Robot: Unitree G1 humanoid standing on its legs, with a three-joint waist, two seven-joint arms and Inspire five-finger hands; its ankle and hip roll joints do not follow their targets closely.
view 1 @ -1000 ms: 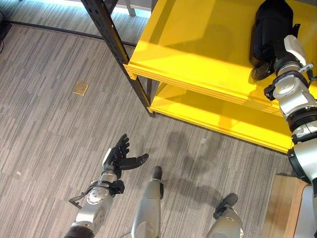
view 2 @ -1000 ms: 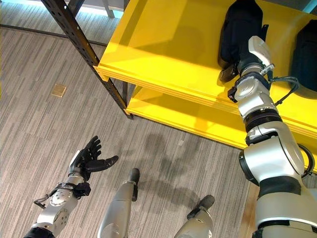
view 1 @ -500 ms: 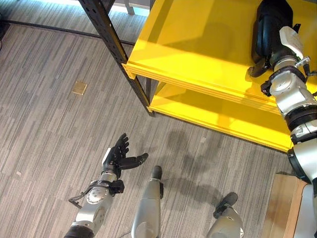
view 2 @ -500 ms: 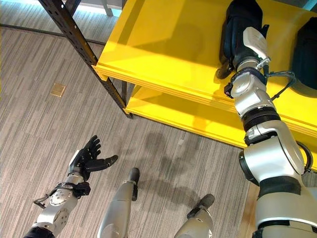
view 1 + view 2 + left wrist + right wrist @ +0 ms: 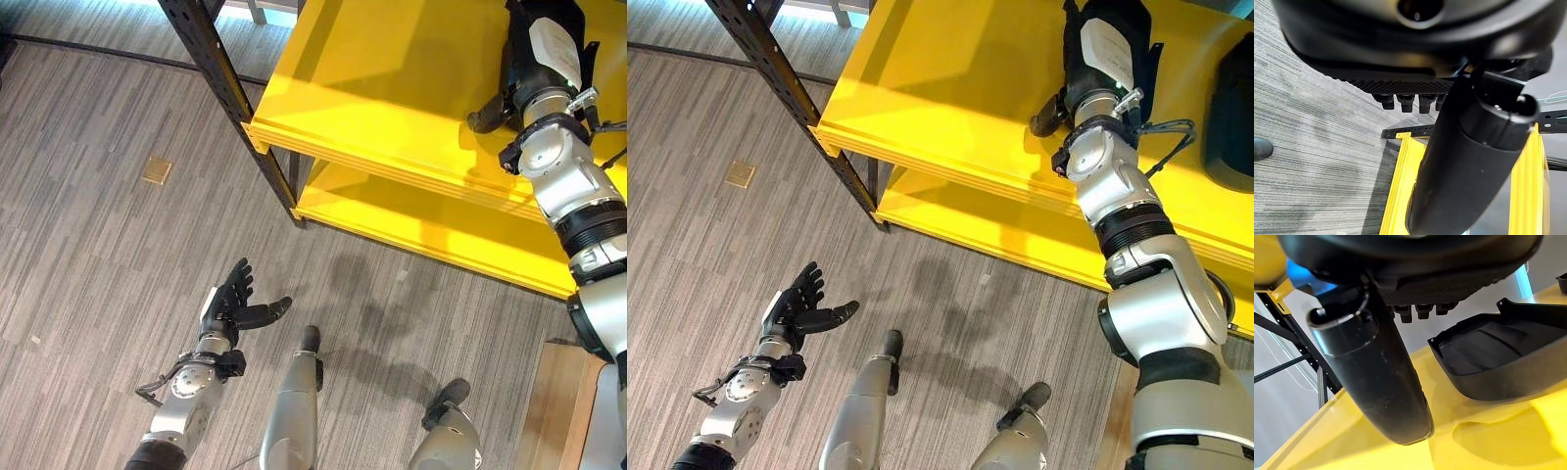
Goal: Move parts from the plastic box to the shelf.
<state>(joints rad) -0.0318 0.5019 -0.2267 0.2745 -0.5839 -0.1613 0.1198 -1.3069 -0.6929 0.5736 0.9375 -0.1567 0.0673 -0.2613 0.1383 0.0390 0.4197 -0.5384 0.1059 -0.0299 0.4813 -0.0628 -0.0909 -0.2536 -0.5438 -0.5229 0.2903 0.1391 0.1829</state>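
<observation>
Our right hand over a black part on the shelf

We see the right hand [image 5: 1095, 59] spread above a matte moulded part [image 5: 1498, 360] on the glossy yellow shelf [image 5: 392, 88]; left hand [image 5: 235, 304] relaxed open over grey striped floor [image 5: 88, 245].

Lighting bright, even, from overhead. Pale blue-white glare band along the top left edge of the grey wood-grain plank floor [image 5: 88, 225]. Soft shadows on the glossy yellow two-tier shelf [image 5: 392, 88] and floor, lower centre. Close dark shapes in wrist views out of focus.
</observation>
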